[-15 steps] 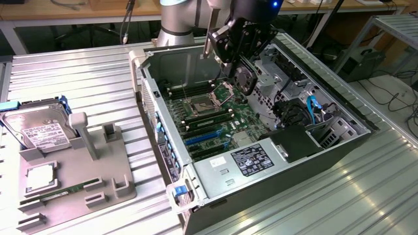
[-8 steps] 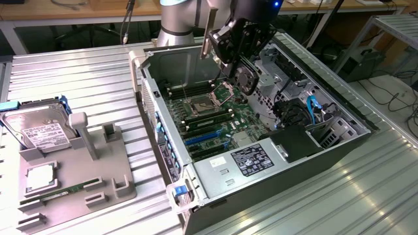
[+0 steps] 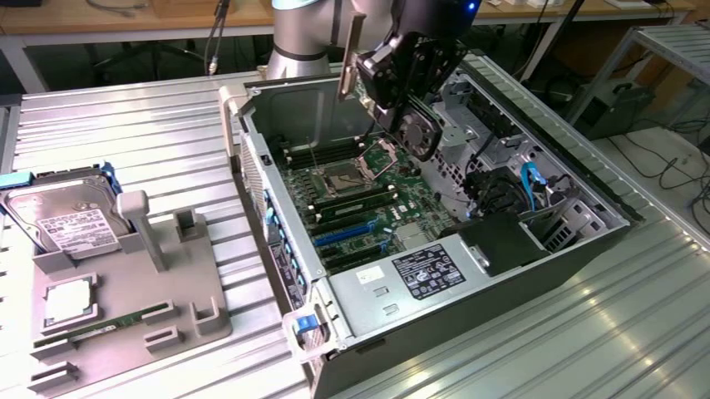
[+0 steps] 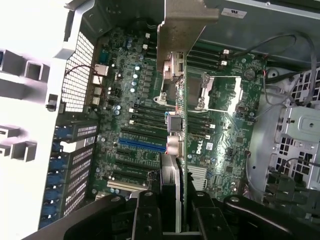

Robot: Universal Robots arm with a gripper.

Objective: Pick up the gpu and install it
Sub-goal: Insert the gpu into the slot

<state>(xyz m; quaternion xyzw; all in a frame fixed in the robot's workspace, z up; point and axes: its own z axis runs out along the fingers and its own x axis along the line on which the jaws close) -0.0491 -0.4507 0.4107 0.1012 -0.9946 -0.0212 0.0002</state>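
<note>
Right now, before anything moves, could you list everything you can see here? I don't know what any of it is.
table: one, silvery ribbed metal, under everything
computer case: one, grey, open, centre of the exterior view
motherboard: one, green, inside the case
tray: one, grey, exterior view's left
hard drive: one, silver with white label, in the tray
memory stick: one, green, lying in the tray
gpu: one, dark with silvery bracket, held above the motherboard
gripper: one, black, shut on the gpu
arm: one, grey, beyond the case
</note>
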